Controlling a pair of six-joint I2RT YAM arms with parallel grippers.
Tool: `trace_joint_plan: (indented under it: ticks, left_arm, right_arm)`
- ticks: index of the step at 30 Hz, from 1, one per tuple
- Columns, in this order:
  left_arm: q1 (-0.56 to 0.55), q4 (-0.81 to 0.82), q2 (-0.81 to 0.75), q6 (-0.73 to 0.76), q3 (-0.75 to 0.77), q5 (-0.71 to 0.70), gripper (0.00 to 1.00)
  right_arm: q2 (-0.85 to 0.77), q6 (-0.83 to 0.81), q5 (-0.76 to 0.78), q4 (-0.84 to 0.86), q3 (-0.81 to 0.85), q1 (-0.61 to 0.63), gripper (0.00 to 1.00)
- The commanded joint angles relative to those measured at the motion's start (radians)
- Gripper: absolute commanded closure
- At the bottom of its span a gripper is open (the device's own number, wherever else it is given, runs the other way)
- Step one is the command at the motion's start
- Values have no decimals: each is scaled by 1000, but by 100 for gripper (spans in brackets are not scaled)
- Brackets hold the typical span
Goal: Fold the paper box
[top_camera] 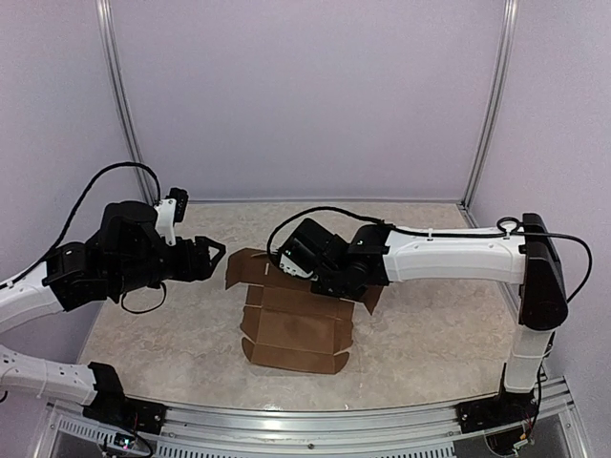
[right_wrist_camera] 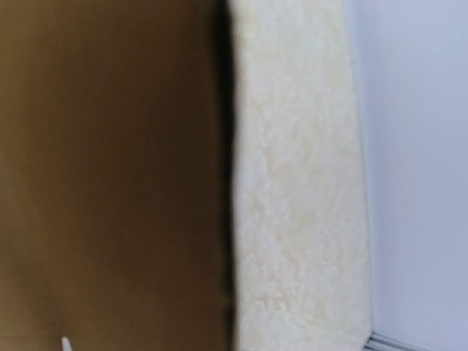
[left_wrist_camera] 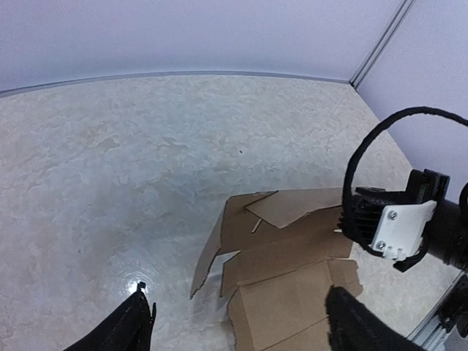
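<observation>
The paper box point(top_camera: 296, 334) is a brown die-cut sheet lying mostly flat on the table's middle, with its back flaps raised a little. It also shows in the left wrist view point(left_wrist_camera: 292, 270). My left gripper point(top_camera: 205, 256) is open and empty, hovering just left of the sheet's back left flap; its dark fingertips point(left_wrist_camera: 139, 325) stand wide apart. My right gripper point(top_camera: 329, 277) is low over the back of the sheet, its fingers hidden under the wrist. The right wrist view shows blurred brown cardboard point(right_wrist_camera: 110, 175) very close, the table and wall beside it, and no fingers.
The marble-patterned table point(top_camera: 430, 324) is closed in by purple walls with metal posts point(top_camera: 122, 105) at the back corners. A metal rail point(top_camera: 315, 420) runs along the near edge. The right arm's wrist point(left_wrist_camera: 398, 223) and black cable hang over the sheet's back right.
</observation>
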Motion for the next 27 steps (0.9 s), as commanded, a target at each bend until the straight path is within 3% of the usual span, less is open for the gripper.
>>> trace_joint_plan:
  ticks: [1, 7, 8, 20, 27]
  left_arm:
    - [-7, 28, 43, -29, 66, 22, 34]
    - [-2, 48, 112, -43, 110, 61, 95]
    - [-1, 53, 120, -44, 113, 68, 100]
    - [73, 101, 261, -102, 165, 196, 100]
    - [81, 100, 344, -106, 183, 203, 100]
  right_arm:
    - [-24, 18, 123, 86, -49, 29, 100]
    - [-35, 54, 138, 108, -81, 49, 100]
    - [-34, 59, 141, 109, -82, 52, 100]
    - [-29, 87, 158, 133, -77, 87, 100]
    - [-12, 120, 168, 118, -49, 92, 100]
